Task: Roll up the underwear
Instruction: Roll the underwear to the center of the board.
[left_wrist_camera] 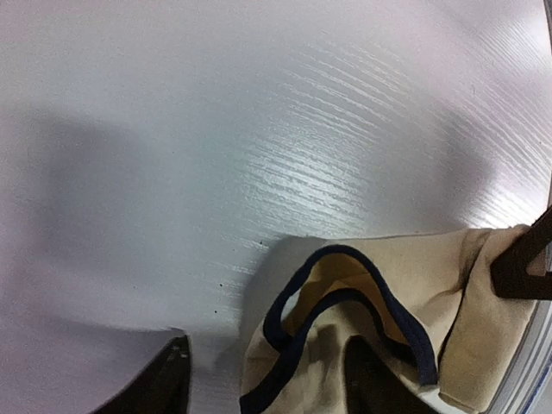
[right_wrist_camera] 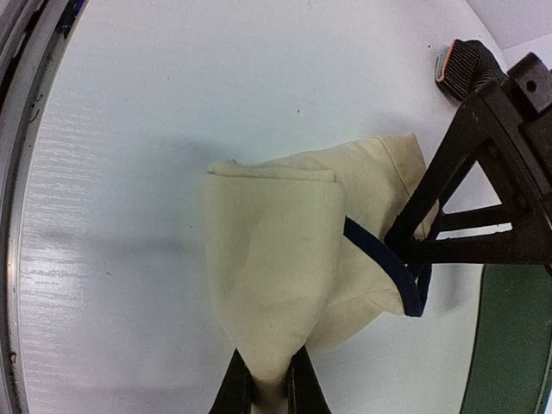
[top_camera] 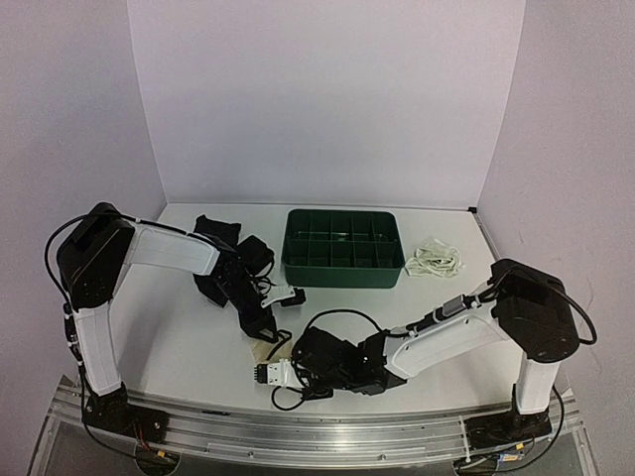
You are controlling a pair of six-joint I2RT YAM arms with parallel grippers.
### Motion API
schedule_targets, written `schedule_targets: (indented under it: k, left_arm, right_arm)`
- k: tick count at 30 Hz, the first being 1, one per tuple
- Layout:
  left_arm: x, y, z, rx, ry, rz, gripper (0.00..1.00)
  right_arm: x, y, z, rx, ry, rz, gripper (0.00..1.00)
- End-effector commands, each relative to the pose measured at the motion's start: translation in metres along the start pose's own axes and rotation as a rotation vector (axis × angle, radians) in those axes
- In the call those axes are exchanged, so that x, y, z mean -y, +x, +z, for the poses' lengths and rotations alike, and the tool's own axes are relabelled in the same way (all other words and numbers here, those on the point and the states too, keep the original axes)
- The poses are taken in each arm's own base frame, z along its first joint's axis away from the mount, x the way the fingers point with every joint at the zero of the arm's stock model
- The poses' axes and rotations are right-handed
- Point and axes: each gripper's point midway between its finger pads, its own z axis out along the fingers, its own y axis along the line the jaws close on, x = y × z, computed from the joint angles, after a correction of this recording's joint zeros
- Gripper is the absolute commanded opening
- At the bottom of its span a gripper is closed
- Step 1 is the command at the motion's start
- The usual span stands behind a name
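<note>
Pinching cream underwear [right_wrist_camera: 276, 259] in right hand [right_wrist_camera: 267, 384], green divided tray [top_camera: 342, 273] beyond

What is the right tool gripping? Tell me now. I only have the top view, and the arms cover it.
Observer: The right tool is pinched shut on a folded edge of the cream underwear.
Operator: Report the left tool.
Observer: The left tool is open. One finger is clear of the cloth and the other is over its edge.
Operator: Confirm whether it is rolled.
Observer: It is not a roll. It looks folded over once and is lying on the table.
</note>
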Motion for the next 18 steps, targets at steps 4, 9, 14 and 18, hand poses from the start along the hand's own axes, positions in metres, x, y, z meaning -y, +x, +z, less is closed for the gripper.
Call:
schedule_targets:
  k: [4,9,14,18]
  left_arm:
    - [0.009,0.000,0.025,-0.056,0.055,-0.016,0.02]
    - [0.018,-0.020,0.026,-0.004,0.073,0.053,0.00]
    - [0.012,-0.029,0.027,0.026,0.041,0.101,0.00]
    - [0.017,-0.039,0.029,0.055,0.050,0.137,0.00]
  right_arm:
    - [0.011,-0.032,-0.011,0.035,-0.002,-0.085,0.00]
    - [0.006,-0.038,-0.010,0.024,-0.048,-0.125,0.00]
    - [-0.010,-0.033,-0.006,0.001,-0.141,-0.077,0.00]
    - [-0.028,-0.028,-0.002,-0.027,-0.269,0.037,0.00]
